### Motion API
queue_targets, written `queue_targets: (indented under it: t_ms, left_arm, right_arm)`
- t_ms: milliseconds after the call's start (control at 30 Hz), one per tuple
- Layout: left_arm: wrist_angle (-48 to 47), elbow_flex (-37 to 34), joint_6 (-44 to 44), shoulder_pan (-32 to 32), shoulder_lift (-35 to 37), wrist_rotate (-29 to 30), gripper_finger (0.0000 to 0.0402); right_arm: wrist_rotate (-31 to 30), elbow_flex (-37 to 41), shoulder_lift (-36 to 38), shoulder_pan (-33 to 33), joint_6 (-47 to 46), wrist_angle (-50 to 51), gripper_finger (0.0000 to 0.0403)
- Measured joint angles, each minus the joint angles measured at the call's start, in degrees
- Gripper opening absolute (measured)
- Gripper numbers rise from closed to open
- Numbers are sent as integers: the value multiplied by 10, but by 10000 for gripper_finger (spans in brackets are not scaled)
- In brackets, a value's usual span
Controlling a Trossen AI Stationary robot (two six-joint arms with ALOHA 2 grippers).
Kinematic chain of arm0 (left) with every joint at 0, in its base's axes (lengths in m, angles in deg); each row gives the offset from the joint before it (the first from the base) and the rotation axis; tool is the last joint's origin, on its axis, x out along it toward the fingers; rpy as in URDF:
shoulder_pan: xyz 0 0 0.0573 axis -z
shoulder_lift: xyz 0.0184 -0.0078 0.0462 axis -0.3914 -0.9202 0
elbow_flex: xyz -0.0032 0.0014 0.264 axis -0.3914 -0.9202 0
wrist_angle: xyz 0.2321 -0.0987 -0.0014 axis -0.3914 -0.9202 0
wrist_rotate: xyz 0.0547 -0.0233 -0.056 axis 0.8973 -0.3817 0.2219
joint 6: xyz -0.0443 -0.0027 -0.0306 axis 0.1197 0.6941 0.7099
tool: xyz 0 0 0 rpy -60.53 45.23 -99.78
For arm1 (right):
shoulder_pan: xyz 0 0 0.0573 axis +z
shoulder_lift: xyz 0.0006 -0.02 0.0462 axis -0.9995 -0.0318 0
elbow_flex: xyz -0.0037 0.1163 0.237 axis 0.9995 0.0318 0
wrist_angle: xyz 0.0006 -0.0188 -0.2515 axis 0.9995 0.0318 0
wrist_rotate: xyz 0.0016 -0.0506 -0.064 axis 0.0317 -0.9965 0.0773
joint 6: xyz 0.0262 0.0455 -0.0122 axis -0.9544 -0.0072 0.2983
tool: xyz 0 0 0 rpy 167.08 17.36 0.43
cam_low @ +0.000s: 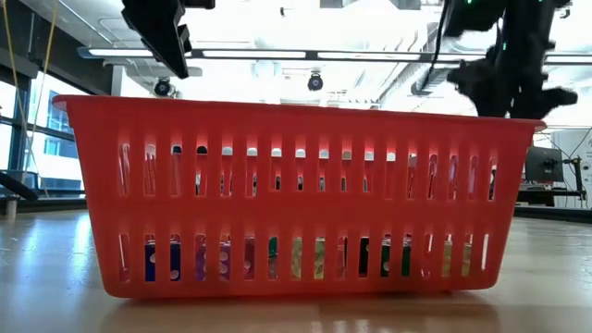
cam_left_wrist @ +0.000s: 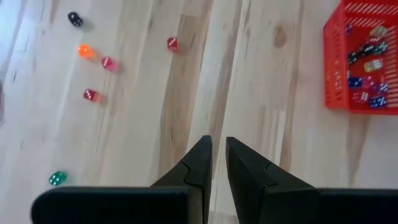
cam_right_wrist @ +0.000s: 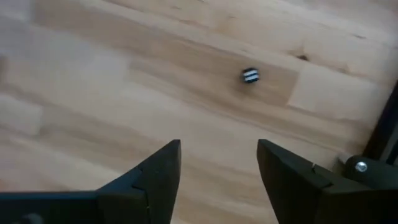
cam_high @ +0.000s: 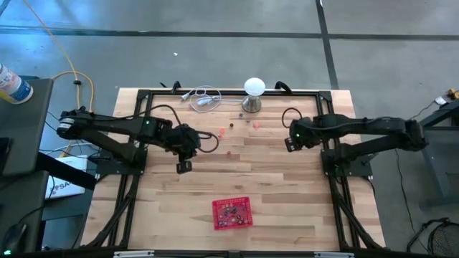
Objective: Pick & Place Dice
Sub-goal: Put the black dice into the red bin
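Lying beyond the right gripper [cam_right_wrist: 219,163]'s parted jaws, a striped die [cam_right_wrist: 249,76]; left gripper [cam_left_wrist: 218,163]'s jaws nearly together, empty.

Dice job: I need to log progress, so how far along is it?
Done: several dice lie in the red basket. In hand: nothing; the left gripper is nearly shut and empty, the right gripper open above a dark die. Left: loose dice on the table.

Robotics lab: wooden workbench [cam_high: 287,186] on concrete floor [cam_high: 215,50] (ceiling strip lights [cam_low: 277,54], loose cables [cam_high: 72,75]).
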Motion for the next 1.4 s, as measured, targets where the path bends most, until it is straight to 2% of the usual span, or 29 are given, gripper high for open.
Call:
queue_targets:
  t_ms: [233, 400, 567, 1000, 1400]
  left_arm:
    - [-59, 0, 22, 7, 0, 0, 41]
    - [-79, 0, 31, 19, 0, 7, 41]
    - [-78, -1, 30, 21, 0, 30, 41]
    - [-77, -1, 28, 21, 0, 36, 41]
    - [-77, -2, 42, 21, 0, 36, 41]
  right_arm:
    - [7, 68, -21, -91, 42, -81, 203]
    - [35, 99, -55, -134, 93, -168, 203]
    - [38, 103, -112, -160, 120, -181, 203]
    - [36, 100, -219, -170, 240, -208, 203]
    - [38, 101, -223, -177, 340, -230, 201]
